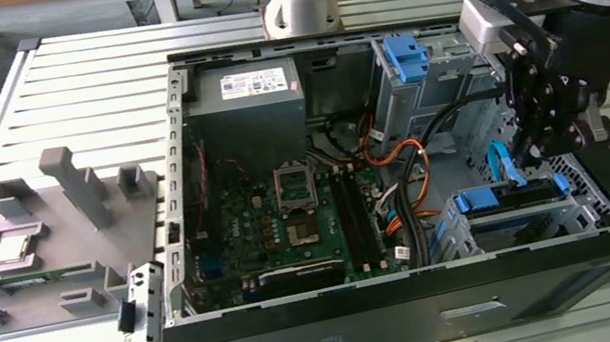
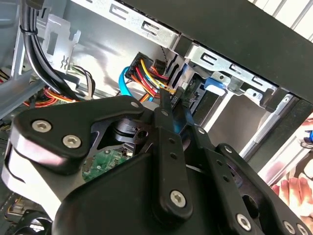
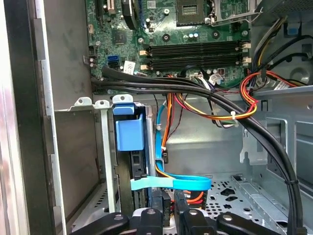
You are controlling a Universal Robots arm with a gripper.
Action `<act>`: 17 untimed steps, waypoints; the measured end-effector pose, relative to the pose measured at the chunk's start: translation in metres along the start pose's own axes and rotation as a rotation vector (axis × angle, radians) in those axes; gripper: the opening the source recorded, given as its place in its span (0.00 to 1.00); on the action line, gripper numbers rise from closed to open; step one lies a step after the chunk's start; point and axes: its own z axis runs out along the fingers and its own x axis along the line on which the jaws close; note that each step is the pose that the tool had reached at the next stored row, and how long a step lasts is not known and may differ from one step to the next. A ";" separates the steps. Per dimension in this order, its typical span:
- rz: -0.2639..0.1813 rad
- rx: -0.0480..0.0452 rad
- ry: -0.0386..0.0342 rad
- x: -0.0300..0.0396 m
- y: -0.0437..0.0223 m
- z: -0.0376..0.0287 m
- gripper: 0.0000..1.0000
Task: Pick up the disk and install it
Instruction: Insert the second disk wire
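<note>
Black metal computer case (image 1: 429, 304) lies open, with the black gripper (image 1: 555, 148) low over its drive cage.
Exterior view: the silver disk with blue plastic bracket (image 1: 508, 196) sits inside that cage, ready to lock. Second wrist view: the gripper (image 2: 172, 115) fingers look pressed together near the connector; I judge they push. First wrist view: the disk (image 3: 128, 132) stands upright in the cage.

1 open PC case (image 1: 428, 300). Inside it: 1 motherboard (image 1: 288, 221), 1 power supply (image 1: 248, 96), 2 blue drive brackets (image 1: 404, 55) (image 1: 508, 194). Beside the case: 1 grey fixture tray (image 1: 51, 225), holding 1 processor chip (image 1: 15, 248).
</note>
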 end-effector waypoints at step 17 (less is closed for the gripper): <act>0.000 -0.0004 0.0001 0.0000 0.0001 0.0000 0.17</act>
